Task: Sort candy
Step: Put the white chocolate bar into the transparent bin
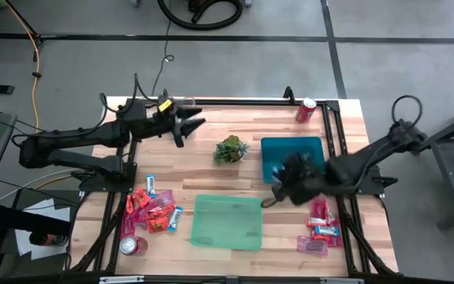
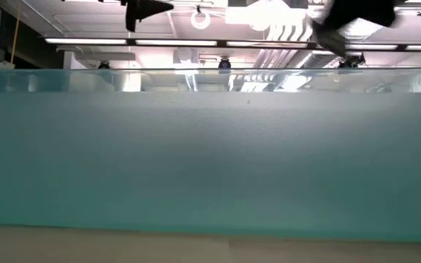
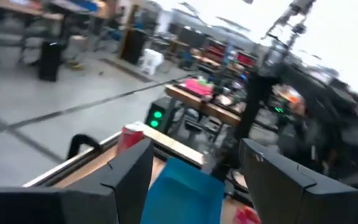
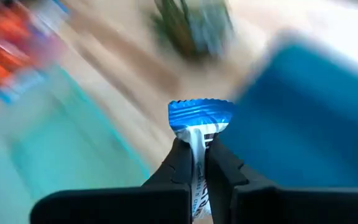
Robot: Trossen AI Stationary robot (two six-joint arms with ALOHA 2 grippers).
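My right gripper point(image 1: 287, 186) hangs above the near left corner of the blue tray point(image 1: 294, 150), shut on a blue-and-white candy point(image 4: 200, 118). One pile of candy in red, pink and blue wrappers point(image 1: 153, 208) lies near the table's left edge. A second pile of candy point(image 1: 321, 229) lies near the front right. A green tray point(image 1: 227, 222) lies between the two piles. My left gripper point(image 1: 197, 121) waits open and level over the far left of the table, its fingers point(image 3: 129, 177) bare. My right gripper pinches the candy between its two fingers point(image 4: 182, 163) at the wrapper's white middle point(image 4: 196, 138). The crimped blue end point(image 4: 201, 111) sticks out past the fingertips. The fingers slant downward, and the candy is lifted clear of the table.
A small green plant point(image 1: 231, 150) stands left of the blue tray. One red soda can point(image 1: 306, 109) stands at the far right corner, another point(image 1: 132, 246) at the near left. In the low view a teal tray wall point(image 2: 210, 161) blocks most of the table.
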